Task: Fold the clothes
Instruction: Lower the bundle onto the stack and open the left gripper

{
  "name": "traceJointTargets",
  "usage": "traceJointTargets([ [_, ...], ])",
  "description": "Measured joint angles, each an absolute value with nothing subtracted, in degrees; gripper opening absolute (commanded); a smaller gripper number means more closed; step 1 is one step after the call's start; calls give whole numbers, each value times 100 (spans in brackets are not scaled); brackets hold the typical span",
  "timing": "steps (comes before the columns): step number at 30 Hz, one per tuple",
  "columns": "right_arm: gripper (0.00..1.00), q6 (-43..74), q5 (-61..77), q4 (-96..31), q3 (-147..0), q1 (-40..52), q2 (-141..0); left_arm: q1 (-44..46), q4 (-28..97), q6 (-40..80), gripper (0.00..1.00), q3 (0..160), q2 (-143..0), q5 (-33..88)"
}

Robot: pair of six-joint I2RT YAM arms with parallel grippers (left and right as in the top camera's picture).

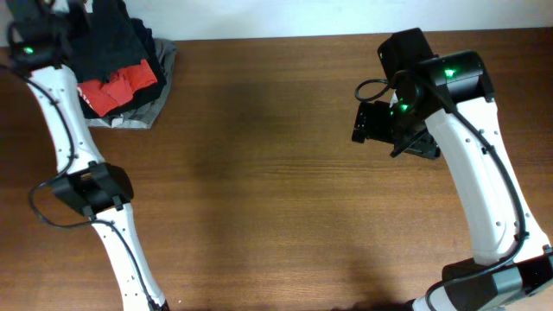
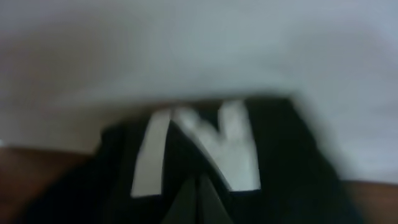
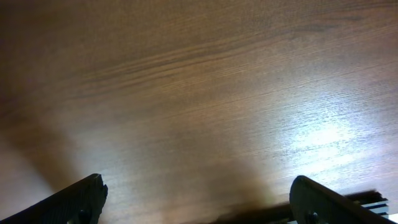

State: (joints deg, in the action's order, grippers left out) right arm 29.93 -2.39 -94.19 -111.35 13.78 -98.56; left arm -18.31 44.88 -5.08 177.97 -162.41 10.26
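Observation:
The clothes [image 1: 117, 43], a dark, almost black garment, lie on top of a pile at the table's far left corner. In the left wrist view the dark cloth [image 2: 292, 168] fills the lower frame, blurred, with a white mark [image 2: 236, 143] on it. My left gripper [image 2: 199, 190] has its two fingers pressed together in this cloth, just below the mark. From overhead the left arm [image 1: 52, 86] reaches to the pile and its fingers blend into the dark cloth. My right gripper [image 3: 196, 190] hangs open over bare wood, the same gripper [image 1: 373, 123] far right of the pile.
A red T-shirt [image 1: 117, 89] and a grey garment [image 1: 143, 114] lie under the dark one in the same pile. The brown wooden table [image 1: 276, 190] stretches between the arms. A pale wall [image 2: 199, 50] stands behind the pile.

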Motion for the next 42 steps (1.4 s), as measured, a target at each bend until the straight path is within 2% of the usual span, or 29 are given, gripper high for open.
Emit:
traceJointTargets([
  [4, 99, 2947, -239, -9553, -11135, 1378, -9856, -1857, 4390, -508, 2, 17795, -16702, 742],
  [11, 99, 2930, -239, -9609, -11135, 1378, -9854, -1931, 4346, -419, 2, 17808, -16704, 657],
  [20, 99, 2930, -239, -9598, -11135, 1378, -9854, -1798, 4482, -292, 8, 17810, -16215, 569],
  [30, 99, 2930, -239, -9581, -11135, 1378, -9854, -1406, 4254, -270, 9, 17397, -15801, 567],
  [34, 99, 2926, -239, -9581, -11135, 1378, -9854, -1406, 3944, -250, 14, 16582, -15801, 554],
  [40, 99, 2930, -239, -9583, -11135, 1378, -9854, -1396, 3096, -233, 27, 15432, -15767, 561],
  [42, 99, 2928, -239, -9585, -11135, 1378, -9854, -1376, 3039, -242, 36, 15301, -15699, 572],
])
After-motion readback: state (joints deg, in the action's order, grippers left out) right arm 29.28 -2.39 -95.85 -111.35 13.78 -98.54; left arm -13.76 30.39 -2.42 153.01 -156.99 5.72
